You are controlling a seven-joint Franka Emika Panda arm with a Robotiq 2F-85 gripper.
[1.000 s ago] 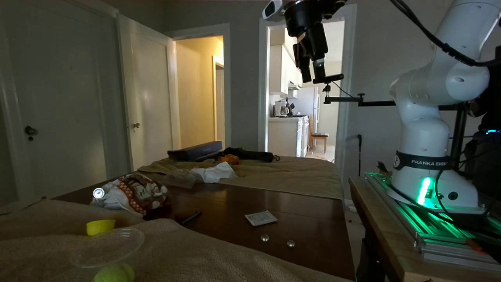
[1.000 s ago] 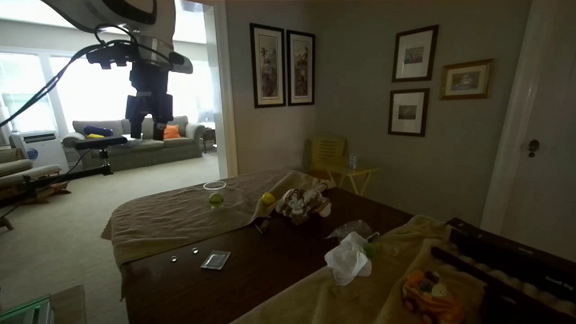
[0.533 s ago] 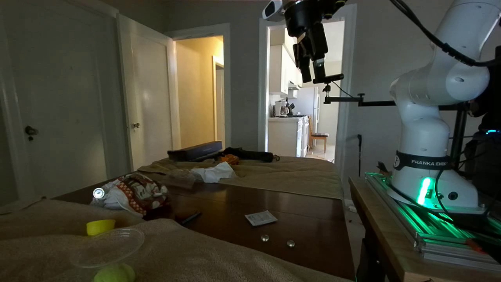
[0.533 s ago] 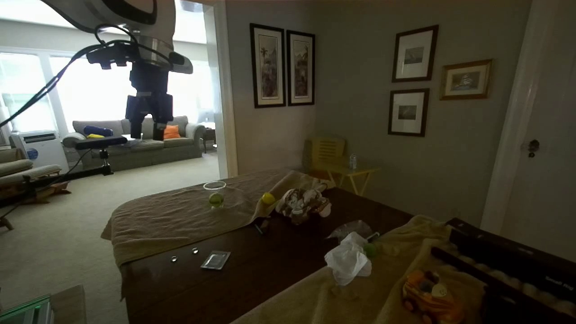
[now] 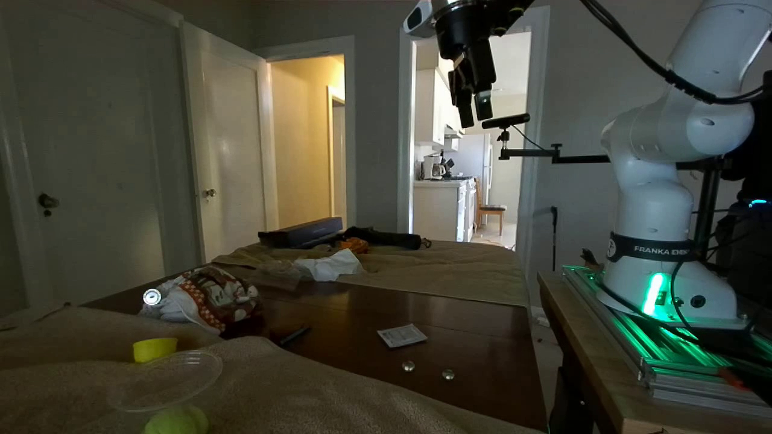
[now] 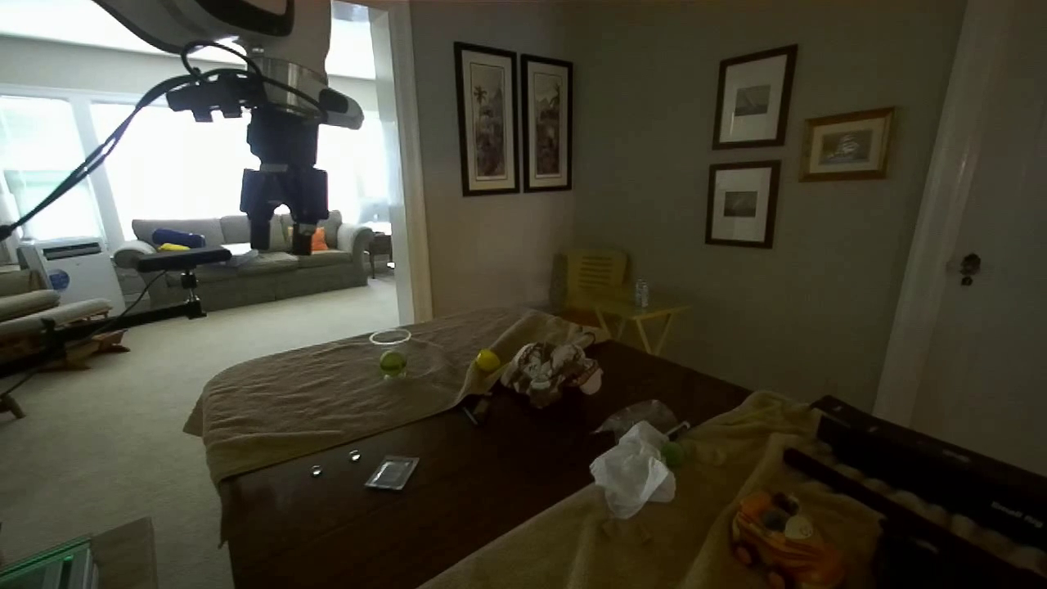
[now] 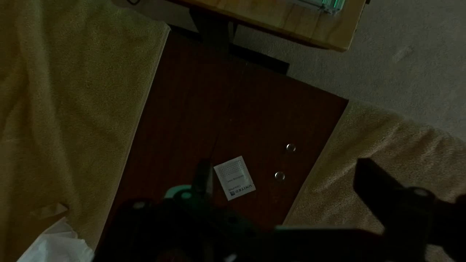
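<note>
My gripper [image 5: 474, 118] hangs high above the dark wooden table [image 5: 356, 310], pointing down with its fingers apart and nothing between them. The same gripper [image 6: 280, 245] shows against the bright window and sofa in an exterior view. In the wrist view the fingers [image 7: 378, 185] stand wide at either side. Far below, between them in that view, a small white packet [image 7: 235, 178] printed "UNITED" lies flat on the table. Beside it are two clear glass beads [image 7: 290, 147], set a little apart. Packet [image 6: 393, 473] and beads [image 6: 354, 456] lie near the table's edge.
A black camera on a bracket [image 5: 505, 122] stands close to the gripper. Towels [image 6: 327, 393] cover both table ends. Also there: a crumpled bag [image 5: 208, 295], yellow cup [image 5: 155, 349], green ball [image 6: 393, 362], white tissue [image 6: 634, 470], orange toy car [image 6: 785, 540] and black box [image 6: 924, 466].
Within the last half second the gripper has shifted slightly, leftward in an exterior view and rightward in an exterior view from another place. It stays open; the table things have not moved.
</note>
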